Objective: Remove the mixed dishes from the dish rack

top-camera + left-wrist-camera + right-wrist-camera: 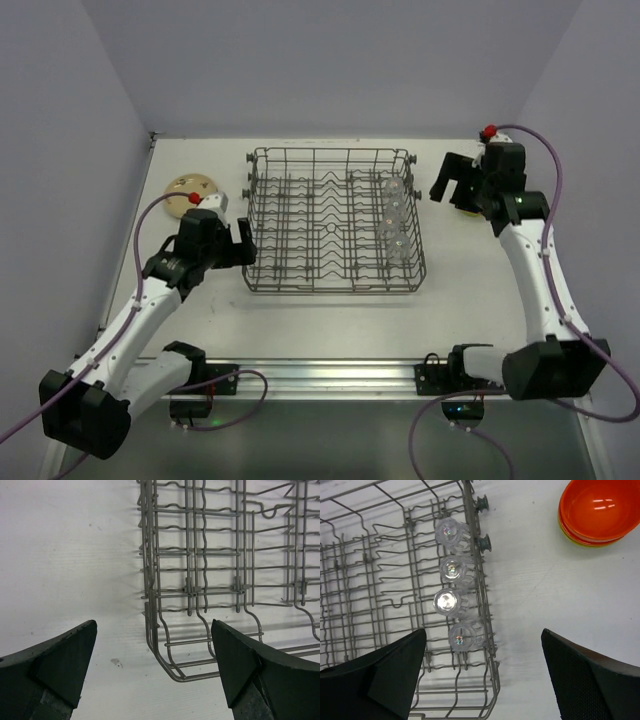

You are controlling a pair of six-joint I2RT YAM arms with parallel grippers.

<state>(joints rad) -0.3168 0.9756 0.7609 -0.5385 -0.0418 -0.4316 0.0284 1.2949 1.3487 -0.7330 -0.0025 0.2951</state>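
The grey wire dish rack (330, 222) stands mid-table. Several small clear glasses (393, 215) sit upside down in a row along its right side; the right wrist view shows them (451, 600) just inside the rack's edge (487, 630). Two orange bowls (595, 507) are stacked on a yellow-green one on the table right of the rack. A beige plate (190, 188) lies on the table left of the rack. My left gripper (244, 246) (152, 665) is open by the rack's near left corner (175, 665), holding nothing. My right gripper (452, 188) (482, 670) hangs open above the rack's right edge, empty.
White walls close in the table at the back and on both sides. Black knobs (484, 542) stick out from the rack's right side. Bare table (65, 560) shows left of the rack, and more lies between the rack and the bowls (530, 590).
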